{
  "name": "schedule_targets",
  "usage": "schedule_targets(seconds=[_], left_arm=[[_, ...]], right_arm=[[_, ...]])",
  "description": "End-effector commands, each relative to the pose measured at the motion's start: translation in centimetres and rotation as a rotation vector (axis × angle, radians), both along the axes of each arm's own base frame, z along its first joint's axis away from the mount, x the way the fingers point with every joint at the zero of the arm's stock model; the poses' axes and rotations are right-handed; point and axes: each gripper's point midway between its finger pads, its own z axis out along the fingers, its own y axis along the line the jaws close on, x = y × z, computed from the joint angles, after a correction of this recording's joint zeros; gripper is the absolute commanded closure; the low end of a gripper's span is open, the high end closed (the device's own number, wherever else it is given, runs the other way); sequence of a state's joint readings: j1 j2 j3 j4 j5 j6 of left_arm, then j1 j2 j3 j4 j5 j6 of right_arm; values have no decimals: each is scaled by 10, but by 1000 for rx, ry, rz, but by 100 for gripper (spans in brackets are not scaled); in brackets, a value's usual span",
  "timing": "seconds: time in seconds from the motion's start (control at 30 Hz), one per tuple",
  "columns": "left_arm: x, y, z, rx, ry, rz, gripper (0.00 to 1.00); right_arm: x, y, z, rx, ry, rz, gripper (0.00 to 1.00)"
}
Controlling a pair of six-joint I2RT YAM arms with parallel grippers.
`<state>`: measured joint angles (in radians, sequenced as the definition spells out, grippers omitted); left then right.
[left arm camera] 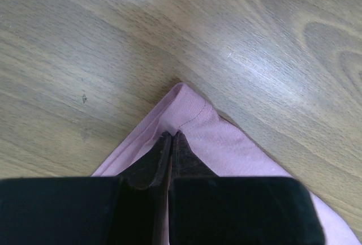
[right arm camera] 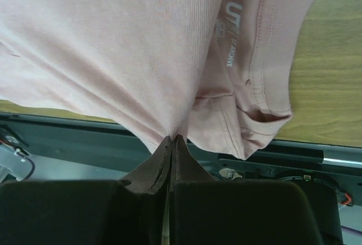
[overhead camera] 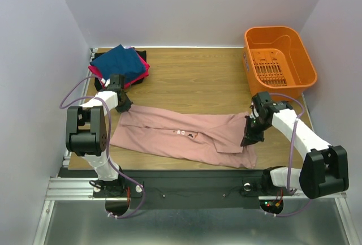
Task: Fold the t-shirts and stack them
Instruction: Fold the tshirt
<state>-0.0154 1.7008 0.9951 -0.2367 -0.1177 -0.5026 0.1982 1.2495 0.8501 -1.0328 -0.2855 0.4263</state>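
T-shirt (overhead camera: pixel 181 134), dusty pink, lies stretched along the near edge of the desk (overhead camera: pixel 192 81). Left end effector (overhead camera: pixel 125 107) is pinched tight on its left corner; the left wrist view alone shows that stitched hem (left arm camera: pixel 195 109) against bare wood. Right end effector (overhead camera: pixel 249 137) grips the right end; only its wrist view shows the white neck print (right arm camera: pixel 232 16). Folded stack (overhead camera: pixel 120 64) occupies the far-left corner, orange basket (overhead camera: pixel 281 88) the far-right; bare wood separates them.

A lab test booth: plain pale walls (overhead camera: pixel 34 58) box in a wooden table (overhead camera: pixel 198 81) on aluminium rails (overhead camera: pixel 68 191).
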Motion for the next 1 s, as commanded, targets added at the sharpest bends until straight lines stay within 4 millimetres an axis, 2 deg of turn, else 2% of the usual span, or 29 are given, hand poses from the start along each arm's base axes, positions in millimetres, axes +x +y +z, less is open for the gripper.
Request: schedule_targets(seconds=[0.0, 0.07, 0.1, 0.13, 0.2, 0.23, 0.33, 0.5, 0.57, 0.6, 0.73, 0.9, 0.97], left_arm=[[-4, 3, -8, 13, 40, -16, 100], [-4, 4, -9, 19, 42, -18, 100], [-4, 4, -9, 18, 42, -18, 100], [-4, 4, -9, 18, 44, -20, 100], [-4, 5, -9, 21, 46, -20, 100], [-5, 5, -10, 22, 49, -20, 100], [-7, 6, -10, 29, 54, -17, 100], [-9, 6, -12, 26, 63, -18, 100], [-10, 5, -13, 22, 64, -16, 100], [-11, 4, -14, 18, 67, -16, 100], [-12, 5, -15, 22, 72, -18, 100], [-13, 6, -19, 28, 90, -20, 100], [-13, 15, -20, 27, 95, 3, 100]], right_arm=[[-1, 0, -6, -12, 0, -5, 99], [7, -1, -6, -23, -9, -4, 83], [11, -2, -4, -34, -19, -13, 62], [17, -4, -2, -49, -36, -18, 54], [42, -8, 12, -85, -110, -39, 39], [51, -8, 17, -93, -136, -43, 37], [85, -10, 26, -128, -209, -68, 35], [130, -16, 18, -177, -311, -128, 40], [139, -17, 10, -191, -317, -141, 43], [144, -24, 7, -233, -334, -157, 44], [167, -32, 6, -267, -403, -198, 49], [178, -44, 3, -325, -433, -225, 50], [177, -50, 0, -353, -436, -230, 50]])
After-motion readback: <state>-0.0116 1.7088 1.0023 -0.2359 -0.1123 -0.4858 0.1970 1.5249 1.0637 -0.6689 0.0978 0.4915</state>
